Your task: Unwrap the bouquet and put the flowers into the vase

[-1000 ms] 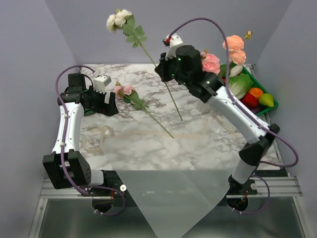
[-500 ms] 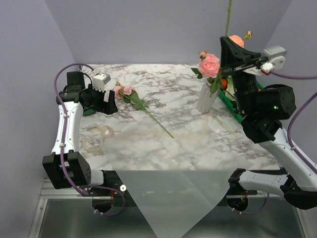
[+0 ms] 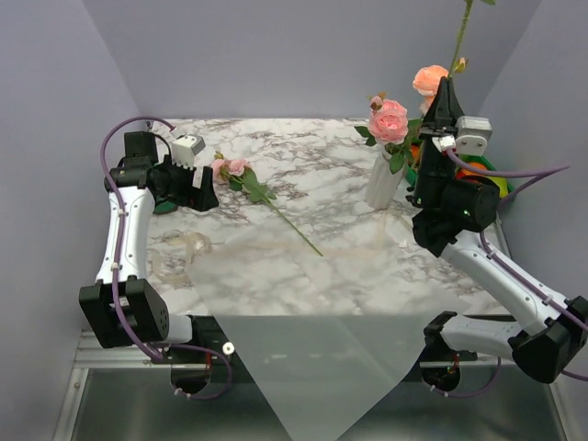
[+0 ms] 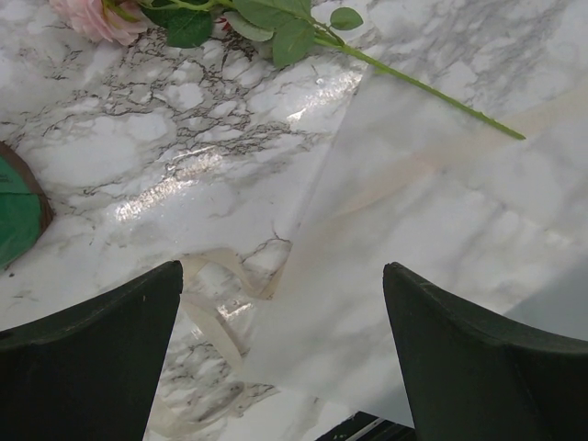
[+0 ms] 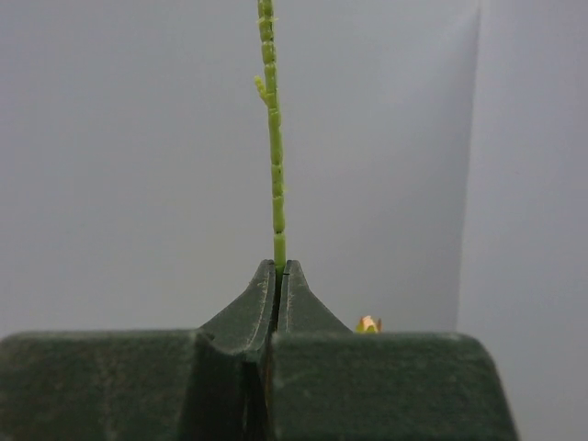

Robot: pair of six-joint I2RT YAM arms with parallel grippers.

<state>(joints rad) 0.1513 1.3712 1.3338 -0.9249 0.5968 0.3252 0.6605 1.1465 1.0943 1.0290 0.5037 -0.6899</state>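
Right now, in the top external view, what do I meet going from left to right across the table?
The left gripper, open → pink rose lying on the marble → white vase → right gripper, shut on a green stem.

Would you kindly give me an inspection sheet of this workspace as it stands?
Surface: marble table, paper sheet overhanging near edge.
Job's things: vase upright with pink rose in it; loose rose lying on table.
Clutter: ribbon; tray behind right arm.
Grippers: left gripper open over ribbon; right gripper shut on stem, pointing up.
Cables: purple cables along both arms.
Surroundings: plain walls.
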